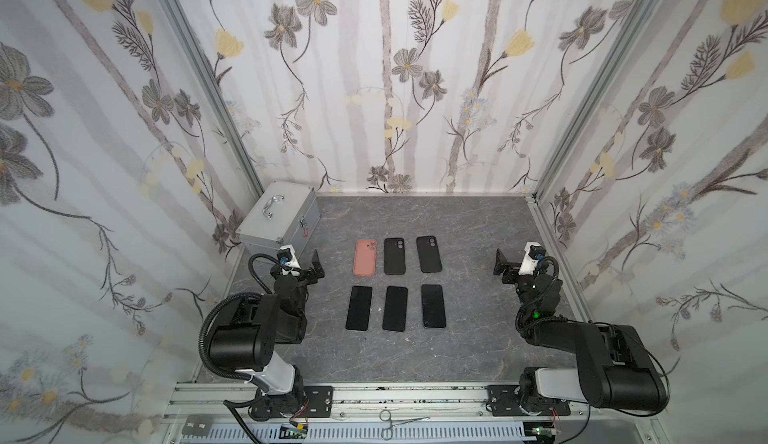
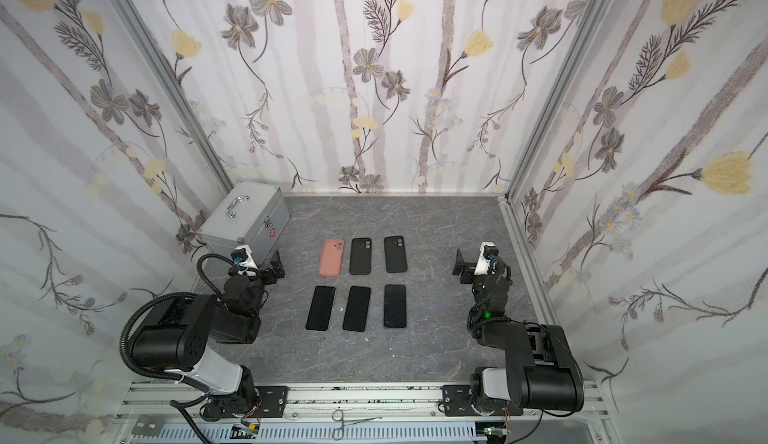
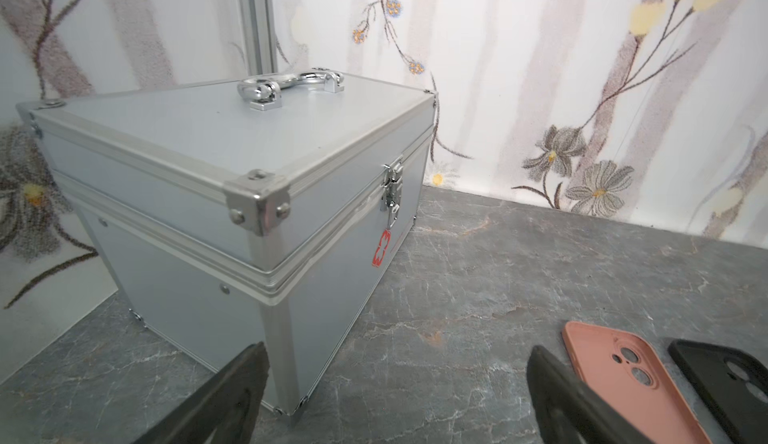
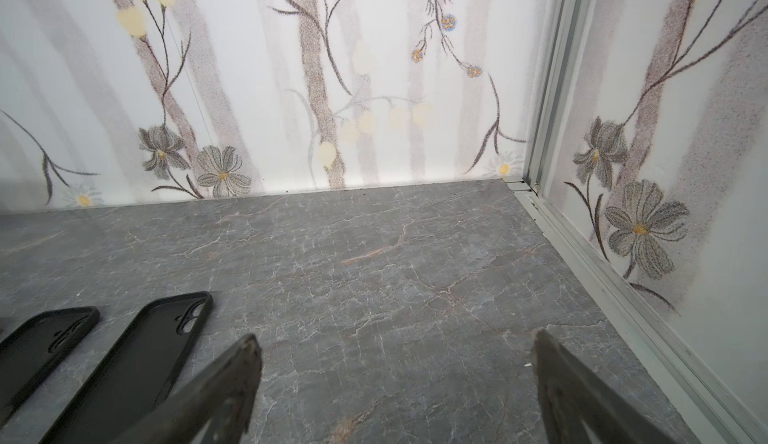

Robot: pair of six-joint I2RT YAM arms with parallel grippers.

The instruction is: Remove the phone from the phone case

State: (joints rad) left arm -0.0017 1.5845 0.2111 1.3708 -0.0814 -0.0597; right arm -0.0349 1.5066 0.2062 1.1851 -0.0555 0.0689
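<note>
Left gripper (image 3: 397, 350) and right gripper (image 4: 395, 344) stand spread, empty. The pink silicone phone case (image 1: 365, 257) at eleven o'clock holds no phone.

Three phone cases (image 1: 395, 256) in row, three phones (image 1: 395, 308) nearer, flat

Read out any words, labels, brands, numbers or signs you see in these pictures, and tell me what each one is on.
No words, brands or numbers can be read anywhere.
Silver case: one red sign below the latch, seen at a slant; it looks like a cross outline, with no letters legible.
Pink case, black cases and phones: no lettering shows.
</note>
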